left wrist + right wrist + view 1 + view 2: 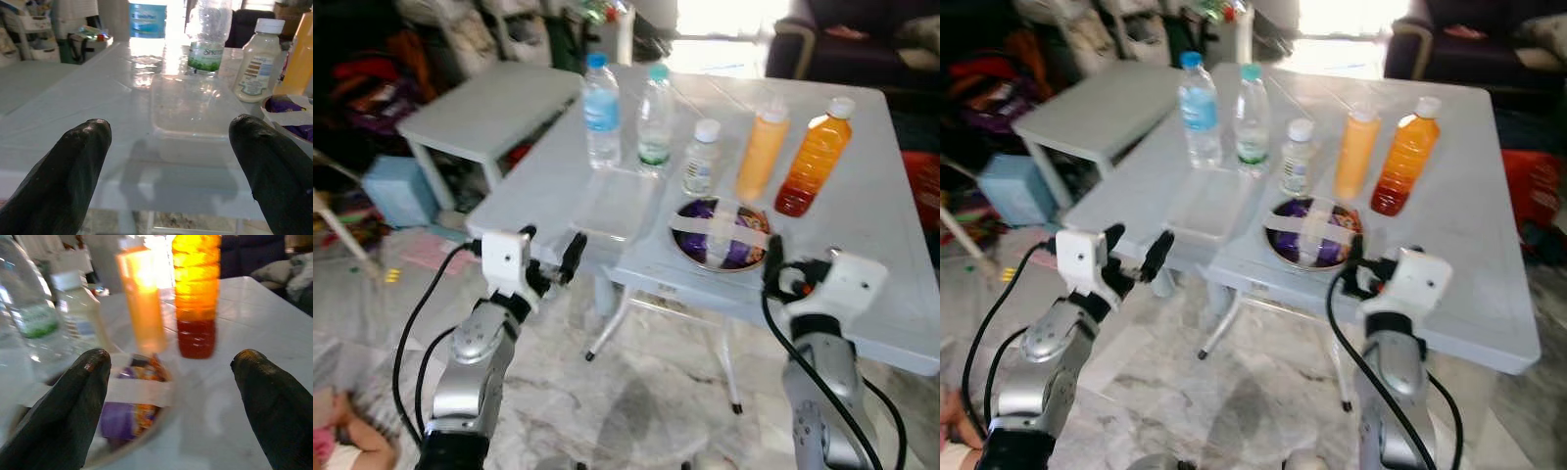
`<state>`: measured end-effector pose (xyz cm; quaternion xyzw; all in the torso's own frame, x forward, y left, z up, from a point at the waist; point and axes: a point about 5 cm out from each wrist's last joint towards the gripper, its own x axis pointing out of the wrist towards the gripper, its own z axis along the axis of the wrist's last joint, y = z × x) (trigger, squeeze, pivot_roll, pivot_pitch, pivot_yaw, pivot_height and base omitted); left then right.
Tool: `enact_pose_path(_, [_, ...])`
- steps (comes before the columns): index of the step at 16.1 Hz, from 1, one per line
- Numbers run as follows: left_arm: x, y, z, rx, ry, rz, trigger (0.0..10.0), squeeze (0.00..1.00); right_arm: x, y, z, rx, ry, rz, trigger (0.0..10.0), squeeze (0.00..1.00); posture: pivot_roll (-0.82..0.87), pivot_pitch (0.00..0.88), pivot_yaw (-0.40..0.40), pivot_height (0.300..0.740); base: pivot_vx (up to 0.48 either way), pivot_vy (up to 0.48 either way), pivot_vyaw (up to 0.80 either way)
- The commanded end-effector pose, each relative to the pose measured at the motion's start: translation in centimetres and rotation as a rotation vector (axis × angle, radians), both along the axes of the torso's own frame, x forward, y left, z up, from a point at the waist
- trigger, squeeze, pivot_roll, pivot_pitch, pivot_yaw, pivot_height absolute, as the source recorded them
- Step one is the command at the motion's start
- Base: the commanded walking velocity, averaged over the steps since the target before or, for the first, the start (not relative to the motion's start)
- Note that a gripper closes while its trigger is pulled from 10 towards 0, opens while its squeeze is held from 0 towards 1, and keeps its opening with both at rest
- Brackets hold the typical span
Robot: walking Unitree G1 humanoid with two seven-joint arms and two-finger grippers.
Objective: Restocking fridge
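The robot stands at the approach step, nothing yet picked up; the next move likely calls for a reach forward over the pale grey table (pixel 862 225); the left gripper (pixel 548 262), fingers apart, faces the clear plastic lidded container (pixel 193 115); the right gripper (pixel 173 396), fingers apart, faces the orange-red bottle, short of it.

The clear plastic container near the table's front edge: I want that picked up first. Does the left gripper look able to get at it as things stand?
Probably yes. The left gripper is open at the table's edge, the clear plastic container straight ahead between its fingers, with bare tabletop between.
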<state>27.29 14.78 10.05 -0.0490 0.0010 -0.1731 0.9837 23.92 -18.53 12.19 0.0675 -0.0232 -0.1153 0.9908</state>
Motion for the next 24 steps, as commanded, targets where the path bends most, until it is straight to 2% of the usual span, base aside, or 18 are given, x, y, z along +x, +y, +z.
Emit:
enact_pose_path(1, [0.2,-0.1,0.7,0.010,-0.021,-0.018,10.0,0.00,0.6,0.4,0.0,0.047,0.011,-0.001,10.0,0.00,-0.08,0.000,0.062,0.740,0.000,0.000,0.00])
enact_pose_path(3, [0.4,-0.4,1.1,0.014,-0.029,-0.032,10.0,0.00,1.5,1.0,-0.3,0.137,0.036,-0.014,10.0,0.00,-0.07,0.000,0.064,0.740,0.000,0.000,0.00])
enact_pose_path(7, [0.2,-0.4,1.1,0.020,-0.031,-0.040,10.0,0.00,1.6,1.5,-0.7,0.190,0.076,-0.020,10.0,0.00,-0.06,0.007,0.062,0.740,0.000,0.000,0.00])
enact_pose_path(10, [0.2,-0.5,1.1,0.025,-0.028,-0.045,10.0,0.00,1.9,2.4,-1.4,0.236,0.156,0.003,10.0,0.00,-0.06,0.010,0.057,0.740,0.000,0.000,0.00])
enact_pose_path(13, [0.4,-0.8,1.2,0.028,-0.034,-0.058,10.0,0.00,3.0,3.2,-1.1,0.329,0.167,0.021,10.0,0.00,-0.06,0.009,0.054,0.740,0.000,0.000,0.00])
enact_pose_path(16, [0.4,-0.9,1.2,0.029,-0.036,-0.060,10.0,0.00,3.7,4.0,-0.9,0.381,0.179,0.048,10.0,0.00,-0.05,0.004,0.052,0.740,0.000,0.000,0.00])
enact_pose_path(18, [0.4,-1.1,1.3,0.031,-0.040,-0.067,10.0,0.00,4.0,5.1,-0.9,0.422,0.223,0.082,10.0,0.00,-0.05,0.001,0.048,0.740,0.000,0.000,0.00])
enact_pose_path(24, [0.4,-1.4,1.4,0.034,-0.048,-0.077,10.0,0.00,3.7,5.6,-1.2,0.530,0.328,0.054,10.0,0.00,-0.05,0.003,0.044,0.740,0.000,0.000,0.00])
